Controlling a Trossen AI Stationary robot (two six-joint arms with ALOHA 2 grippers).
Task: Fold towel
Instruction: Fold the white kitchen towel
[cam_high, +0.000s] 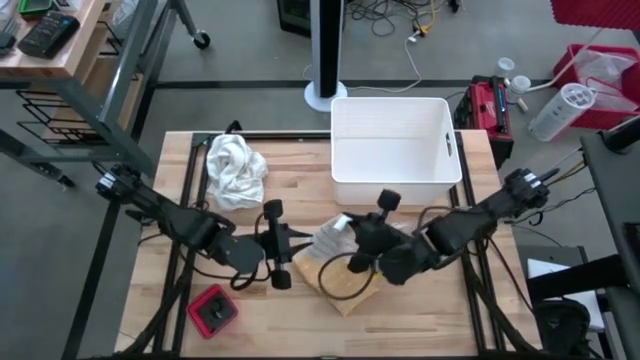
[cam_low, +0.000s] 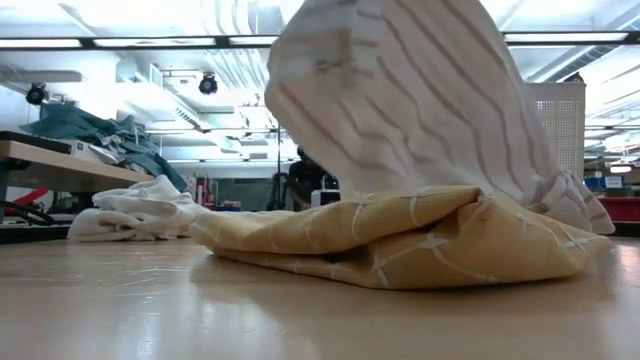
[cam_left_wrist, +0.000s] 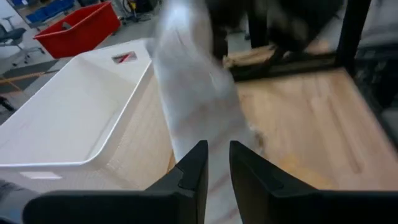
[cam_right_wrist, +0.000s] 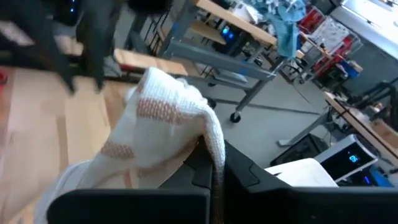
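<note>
A white towel with thin reddish stripes (cam_low: 400, 100) hangs lifted near the table's middle. Its lower part rests on a folded yellow towel (cam_low: 400, 240) that lies flat on the table (cam_high: 345, 285). My right gripper (cam_high: 348, 245) reaches in from the right and is shut on the striped towel (cam_right_wrist: 161, 118). My left gripper (cam_high: 292, 250) stands just left of the striped towel (cam_left_wrist: 193, 106). Its fingers (cam_left_wrist: 214, 168) are a narrow gap apart, and nothing shows between them. My right gripper pinches a bunched upper part of the striped towel (cam_right_wrist: 208, 134) between its two shut fingers; the cloth drapes over the fingertips. The fingers come nearly level from the table's right side. The towel hangs slack below them, its lower end (cam_low: 540, 190) on the yellow towel.
A white plastic bin (cam_high: 395, 150) stands at the far side of the table, right of the middle. A crumpled white cloth (cam_high: 235, 170) lies at the far left. A small red and black object (cam_high: 212, 310) sits near the front left edge.
</note>
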